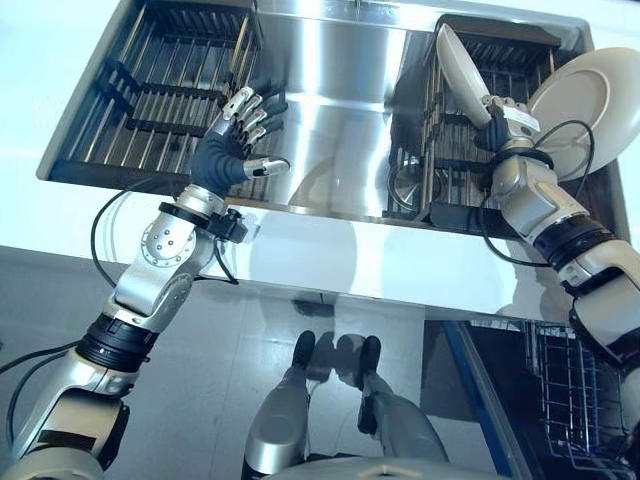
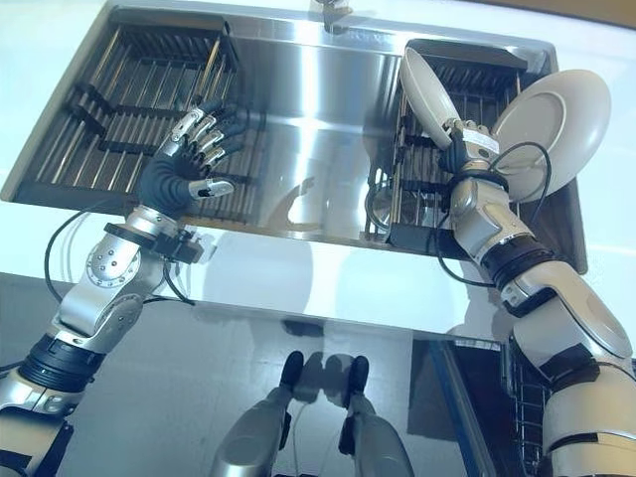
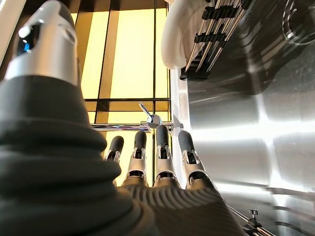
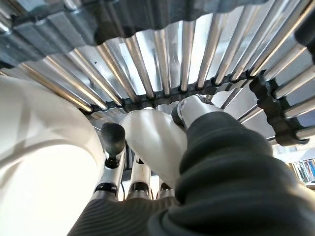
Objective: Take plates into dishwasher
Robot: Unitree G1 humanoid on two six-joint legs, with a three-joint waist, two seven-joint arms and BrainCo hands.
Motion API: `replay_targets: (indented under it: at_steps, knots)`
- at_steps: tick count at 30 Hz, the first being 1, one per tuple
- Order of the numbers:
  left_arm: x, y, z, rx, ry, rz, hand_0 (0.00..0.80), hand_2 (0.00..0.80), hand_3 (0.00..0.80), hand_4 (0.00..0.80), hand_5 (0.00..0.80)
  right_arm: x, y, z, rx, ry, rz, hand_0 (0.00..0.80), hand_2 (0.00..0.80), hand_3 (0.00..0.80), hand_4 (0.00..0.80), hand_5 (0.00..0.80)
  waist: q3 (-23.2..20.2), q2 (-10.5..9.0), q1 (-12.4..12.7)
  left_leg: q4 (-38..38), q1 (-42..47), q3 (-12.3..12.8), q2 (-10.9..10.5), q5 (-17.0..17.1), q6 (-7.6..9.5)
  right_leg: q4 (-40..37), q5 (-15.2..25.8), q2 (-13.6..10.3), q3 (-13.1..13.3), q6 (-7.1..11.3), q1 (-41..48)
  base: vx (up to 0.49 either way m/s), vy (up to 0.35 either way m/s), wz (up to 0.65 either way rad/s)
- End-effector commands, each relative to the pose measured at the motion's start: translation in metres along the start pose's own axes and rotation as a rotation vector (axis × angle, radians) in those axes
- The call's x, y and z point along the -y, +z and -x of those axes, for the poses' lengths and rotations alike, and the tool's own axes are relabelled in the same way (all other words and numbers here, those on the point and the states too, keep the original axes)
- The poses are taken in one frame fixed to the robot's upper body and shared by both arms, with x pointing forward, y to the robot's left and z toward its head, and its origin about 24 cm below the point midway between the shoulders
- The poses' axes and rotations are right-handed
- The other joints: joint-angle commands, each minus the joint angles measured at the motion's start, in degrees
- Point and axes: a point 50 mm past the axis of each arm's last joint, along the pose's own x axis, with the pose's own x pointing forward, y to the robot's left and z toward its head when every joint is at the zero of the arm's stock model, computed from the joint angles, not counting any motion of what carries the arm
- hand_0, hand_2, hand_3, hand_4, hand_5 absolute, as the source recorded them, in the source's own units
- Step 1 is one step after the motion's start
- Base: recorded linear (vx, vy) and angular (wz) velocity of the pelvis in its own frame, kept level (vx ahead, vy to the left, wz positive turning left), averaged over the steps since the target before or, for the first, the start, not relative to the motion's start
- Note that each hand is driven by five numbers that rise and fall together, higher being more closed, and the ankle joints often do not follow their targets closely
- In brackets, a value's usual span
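My right hand [image 1: 507, 122] is shut on the rim of a white plate [image 1: 461, 70], holding it edge-on and tilted over the dark wire rack [image 1: 452, 165] in the right sink basin. In the right wrist view the thumb and fingers [image 4: 112, 142] pinch that plate [image 4: 150, 142]. A second white plate [image 1: 578, 108] leans at the rack's right end, beside the hand. My left hand [image 1: 238, 138] hovers open over the near edge of the left rack [image 1: 160, 90], holding nothing, its fingers [image 3: 160, 147] straight.
A steel sink [image 1: 335, 110] holds both racks, with a bare sloped middle and a faucet [image 3: 150, 118] at the back. A white counter edge [image 1: 330, 255] runs along the front. The dishwasher's wire basket [image 1: 572, 390] stands open at the lower right, beside a blue edge.
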Motion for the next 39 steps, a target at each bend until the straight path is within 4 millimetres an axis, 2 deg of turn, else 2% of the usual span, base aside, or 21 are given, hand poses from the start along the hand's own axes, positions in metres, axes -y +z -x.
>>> replay_targets:
  at_steps: [1,7,11,18,29,39]
  knots:
    - [-0.004,0.022,-0.011,0.131,0.012,0.020,0.000,0.000,0.000,0.000,0.000,0.065,0.026,-0.014,0.132,-0.226,0.014,0.800,0.800,0.800,0.800,0.800,-0.3,0.94,-0.2,-1.5,3.9,0.5,-2.8,-5.6,3.77,0.3,-6.0,-0.3,0.0,4.22,6.4,-0.048,0.051,-0.06]
    - [0.002,0.017,-0.007,0.128,0.011,0.045,0.000,0.000,0.000,0.000,0.000,0.083,0.023,-0.011,0.186,-0.273,-0.008,0.800,0.800,0.800,0.800,0.800,-2.0,1.17,-0.8,-1.5,5.8,0.4,-3.4,-5.6,3.99,0.3,-6.3,-0.6,-0.5,3.66,8.1,-0.029,0.051,-0.01]
    - [0.005,0.013,-0.003,0.119,0.022,0.059,0.000,0.000,0.000,0.000,0.000,0.084,0.020,-0.007,0.215,-0.271,-0.060,0.800,0.800,0.800,0.800,0.800,-3.2,0.96,-1.5,-1.5,7.1,0.7,-3.5,-5.8,3.99,0.3,-6.6,-0.6,-0.3,3.37,9.3,0.002,0.024,0.00]
    - [0.010,-0.004,-0.003,0.039,0.049,0.061,0.000,0.000,0.000,0.000,0.000,0.075,0.022,-0.001,0.265,-0.230,-0.136,0.800,0.800,0.800,0.800,0.800,-5.2,0.49,-2.6,-1.3,9.5,1.4,-3.4,-6.3,4.11,0.3,-7.0,-0.4,0.2,3.11,11.6,0.001,0.005,0.00]
    - [0.018,-0.030,0.007,-0.083,0.105,0.105,0.000,0.000,0.000,0.000,0.000,0.049,0.008,0.012,0.244,-0.175,-0.259,0.800,0.800,0.800,0.800,0.800,-10.7,-0.16,-4.1,-1.0,14.5,2.5,-3.2,-7.8,4.33,0.3,-8.0,-0.1,1.4,3.22,16.5,0.042,-0.001,-0.06]
    - [0.022,-0.040,0.012,-0.130,0.132,0.121,0.000,0.000,0.000,0.000,0.000,0.046,0.008,0.020,0.248,-0.145,-0.375,0.800,0.800,0.800,0.800,0.800,-14.4,-0.10,-5.5,-1.5,17.9,3.6,-2.8,-9.4,4.49,0.3,-9.4,0.5,3.2,3.38,19.2,0.016,0.005,-0.06]
